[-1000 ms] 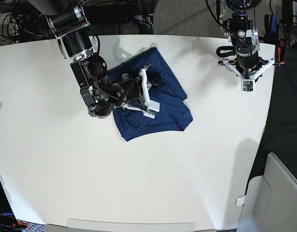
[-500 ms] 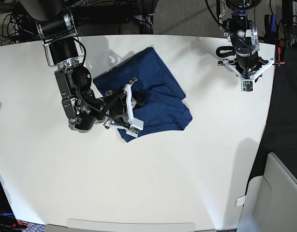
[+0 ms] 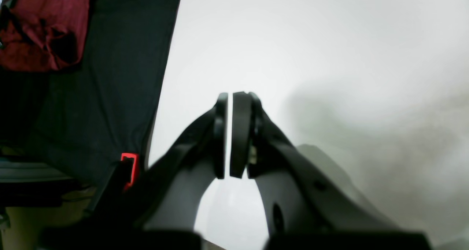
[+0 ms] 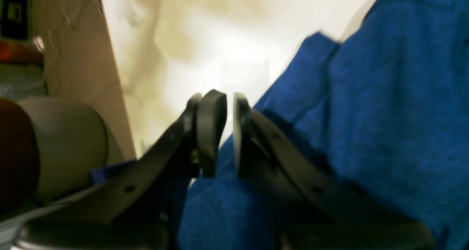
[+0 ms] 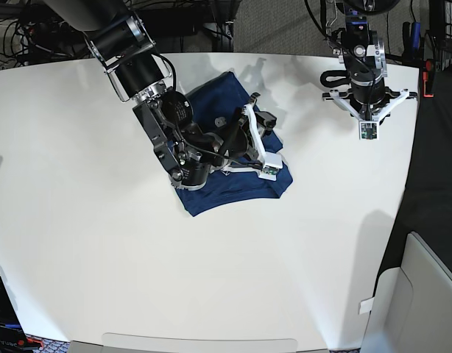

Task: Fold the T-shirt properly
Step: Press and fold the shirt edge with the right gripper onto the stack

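White table [image 5: 138,279] with folded T-shirt [image 5: 241,187] toward far edge; right gripper [image 4: 220,133] and left gripper [image 3: 231,133] jaws nearly together, empty; red cloth [image 3: 40,26] only in left wrist view.

The T-shirt [image 4: 384,107] is seen as heathered knit cloth, matt and slightly fuzzy. The right gripper [image 4: 224,133] fingers [image 4: 210,133] are noted as matt black, smooth, plastic-looking. The table [image 5: 211,272] presents a smooth white surface with soft sheen. The red cloth [image 3: 40,26] appears crumpled, matt.
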You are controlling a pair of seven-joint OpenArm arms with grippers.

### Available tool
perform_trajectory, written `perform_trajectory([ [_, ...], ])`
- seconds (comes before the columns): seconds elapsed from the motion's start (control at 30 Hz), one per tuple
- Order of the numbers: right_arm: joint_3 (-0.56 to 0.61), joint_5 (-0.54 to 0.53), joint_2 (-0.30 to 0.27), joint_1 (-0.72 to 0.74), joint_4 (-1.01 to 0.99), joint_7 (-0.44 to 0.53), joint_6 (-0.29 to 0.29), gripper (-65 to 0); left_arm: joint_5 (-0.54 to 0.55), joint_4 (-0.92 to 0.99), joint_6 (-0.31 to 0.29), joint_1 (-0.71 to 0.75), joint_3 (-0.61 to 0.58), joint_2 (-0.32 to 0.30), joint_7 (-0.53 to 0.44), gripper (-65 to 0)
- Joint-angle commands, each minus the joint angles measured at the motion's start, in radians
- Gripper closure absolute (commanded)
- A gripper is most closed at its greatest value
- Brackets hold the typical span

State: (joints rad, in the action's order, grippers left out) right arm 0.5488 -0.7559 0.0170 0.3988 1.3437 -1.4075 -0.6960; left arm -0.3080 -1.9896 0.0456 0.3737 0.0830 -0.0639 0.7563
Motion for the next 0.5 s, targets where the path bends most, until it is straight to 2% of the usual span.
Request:
perform_trajectory([
  [0.0,-0.003,0.0,0.005,0.027,0.016,0.011,-0.002,-6.9,-0.013,-0.017,0.009,-0.005,0.001,-0.004,-0.022,0.0],
  [0.23,-0.012,0.183,-0.033,0.001,0.015,0.011,-0.002,-6.8,-0.013,-0.017,0.009,-0.005,0.002,-0.004,-0.022,0.0],
  [0.47,-0.052,0.233,-0.116,-0.007,0.015,0.041,-0.002,-6.6,-0.013,-0.02,0.009,-0.006,0.002,-0.004,-0.022,0.0],
])
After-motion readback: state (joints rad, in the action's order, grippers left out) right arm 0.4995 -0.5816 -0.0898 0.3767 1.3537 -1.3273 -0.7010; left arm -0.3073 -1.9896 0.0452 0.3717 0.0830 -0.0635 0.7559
